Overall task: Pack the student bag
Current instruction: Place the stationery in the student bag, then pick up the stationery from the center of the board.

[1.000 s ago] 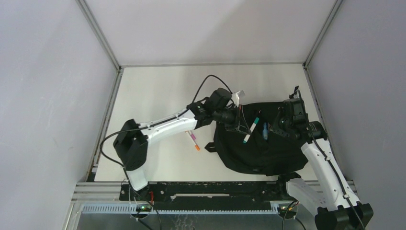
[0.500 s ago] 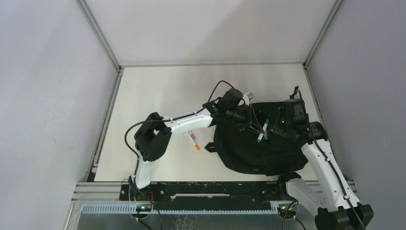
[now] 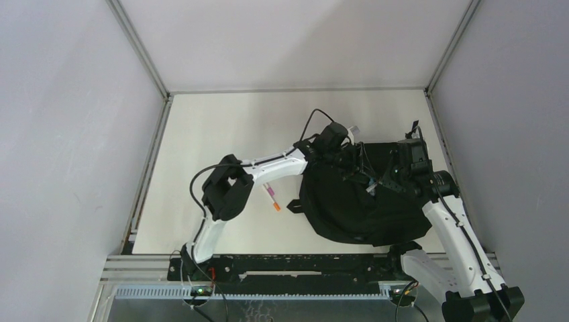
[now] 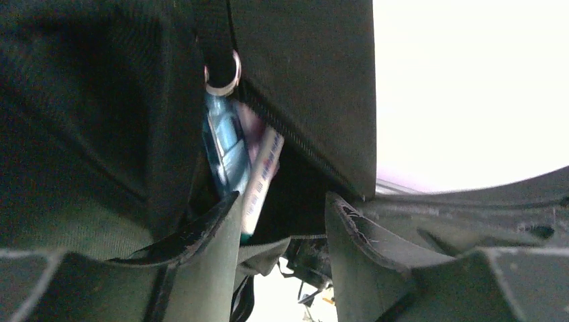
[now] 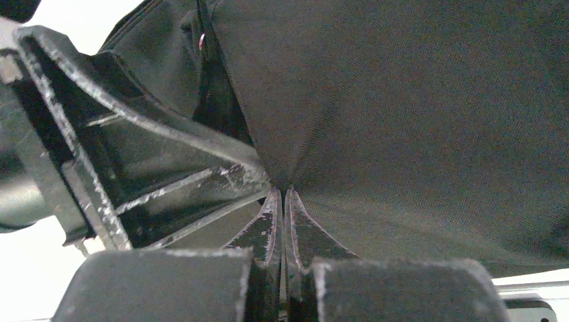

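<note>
The student bag (image 3: 362,211) is a large black backpack lying at the right of the table. My right gripper (image 3: 388,180) is shut on a fold of its fabric (image 5: 376,121) and holds the pocket mouth up; the fingers meet at the pinch (image 5: 283,193). My left gripper (image 3: 353,163) reaches into that opening, open and empty (image 4: 282,198). Just past its left finger, a white marker with a teal cap (image 4: 260,180), a blue object (image 4: 225,144) and a pink one sit inside the pocket under a metal zip ring (image 4: 222,75). The bag's interior is otherwise dark.
Two pens, one pink and one orange-tipped (image 3: 272,197), lie on the white table left of the bag, under the left arm. A black strap (image 3: 294,205) sticks out at the bag's left edge. The left gripper's body (image 5: 134,154) fills the right wrist view's left side.
My left arm has moved right, carrying the white teal-capped marker from above the bag into the pocket opening. The marker now rests in the pocket and the fingers are apart. The right arm has held still.
</note>
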